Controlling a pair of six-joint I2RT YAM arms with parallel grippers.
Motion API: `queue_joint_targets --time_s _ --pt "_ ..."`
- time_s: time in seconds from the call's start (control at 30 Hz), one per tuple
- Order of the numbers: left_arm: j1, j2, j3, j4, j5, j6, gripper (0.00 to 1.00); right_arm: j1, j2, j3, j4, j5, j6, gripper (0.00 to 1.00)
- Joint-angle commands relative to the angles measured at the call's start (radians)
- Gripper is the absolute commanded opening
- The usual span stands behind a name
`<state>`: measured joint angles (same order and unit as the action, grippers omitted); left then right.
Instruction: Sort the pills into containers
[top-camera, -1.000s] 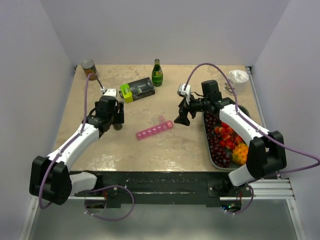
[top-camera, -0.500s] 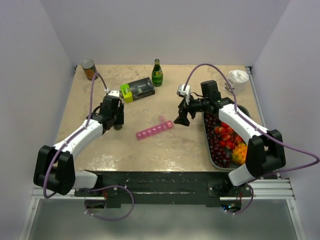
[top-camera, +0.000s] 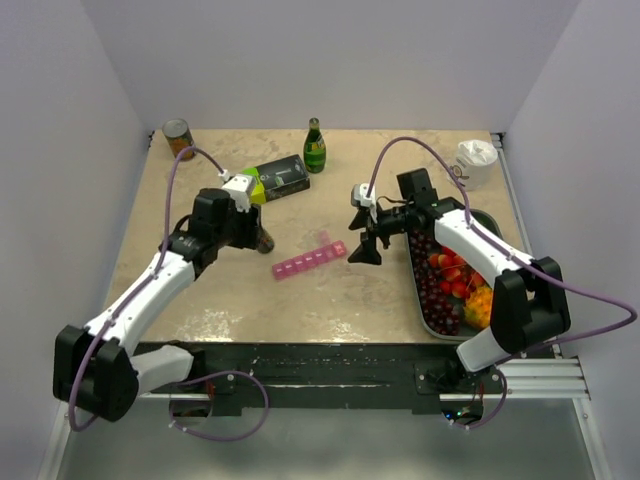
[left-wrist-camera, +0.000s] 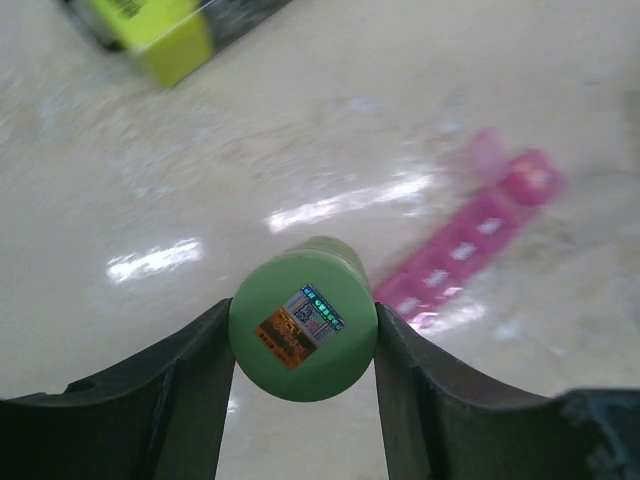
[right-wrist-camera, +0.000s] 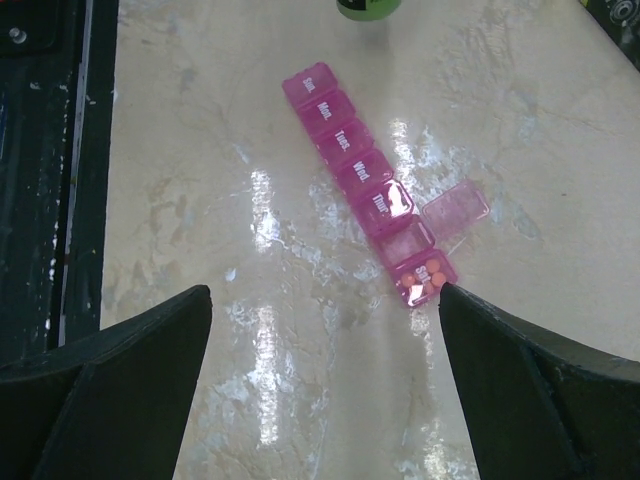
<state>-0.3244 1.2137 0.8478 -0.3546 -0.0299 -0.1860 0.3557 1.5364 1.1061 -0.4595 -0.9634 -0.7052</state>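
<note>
The containers are one slim pink organiser strip (top-camera: 308, 258) lying slantwise mid-table, also in the left wrist view (left-wrist-camera: 470, 240) and the right wrist view (right-wrist-camera: 370, 190). One compartment near its right end has its lid (right-wrist-camera: 455, 210) flipped open. Orange pills (right-wrist-camera: 428, 283) show in the end compartment marked Sat. My left gripper (top-camera: 255, 238) is shut on a green-capped pill bottle (left-wrist-camera: 303, 335), held just left of the strip. My right gripper (top-camera: 365, 250) hovers open by the strip's right end, with nothing between its fingers (right-wrist-camera: 325, 300).
A black-and-lime box (top-camera: 275, 178) lies behind the left gripper, also in the left wrist view (left-wrist-camera: 165, 30). A green glass bottle (top-camera: 315, 146), a can (top-camera: 179, 138) and a white cup (top-camera: 477, 155) stand along the back. A grey fruit tray (top-camera: 423, 316) runs along the right side.
My left gripper closed on the pill bottle and carried it right, toward the pink strip. My right gripper shifted slightly nearer, staying open.
</note>
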Motion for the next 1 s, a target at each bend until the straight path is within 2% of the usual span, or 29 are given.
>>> queue_joint_targets --time_s 0.0,0.07,0.13,0.2,0.33,0.43,0.67,0.9,0.97 --pt "-0.057 -0.134 -0.016 0.21 0.392 0.013 0.0 0.084 -0.07 -0.026 0.054 0.004 -0.059 0.99" --pt "-0.105 -0.138 -0.033 0.294 0.433 -0.035 0.0 0.132 -0.105 -0.025 0.093 0.116 -0.027 0.99" --pt "-0.154 -0.112 -0.026 0.333 0.446 -0.081 0.0 0.178 -0.134 -0.035 0.198 0.172 0.08 0.99" --pt "-0.191 -0.092 -0.018 0.405 0.443 -0.115 0.0 0.183 -0.153 -0.032 0.28 0.196 0.194 0.99" --pt "-0.209 -0.069 -0.041 0.525 0.414 -0.249 0.0 0.187 -0.168 -0.051 0.352 0.219 0.309 0.99" --pt "-0.211 -0.065 -0.062 0.598 0.4 -0.315 0.0 0.193 -0.17 -0.089 0.393 0.233 0.331 0.99" --pt "-0.211 -0.065 -0.087 0.657 0.45 -0.392 0.0 0.2 -0.131 -0.1 0.421 0.221 0.334 0.98" --pt "-0.209 -0.051 -0.105 0.709 0.504 -0.429 0.0 0.204 -0.108 -0.098 0.417 0.16 0.323 0.85" --pt "-0.211 -0.046 -0.108 0.718 0.513 -0.438 0.0 0.204 -0.108 -0.098 0.417 0.125 0.323 0.76"
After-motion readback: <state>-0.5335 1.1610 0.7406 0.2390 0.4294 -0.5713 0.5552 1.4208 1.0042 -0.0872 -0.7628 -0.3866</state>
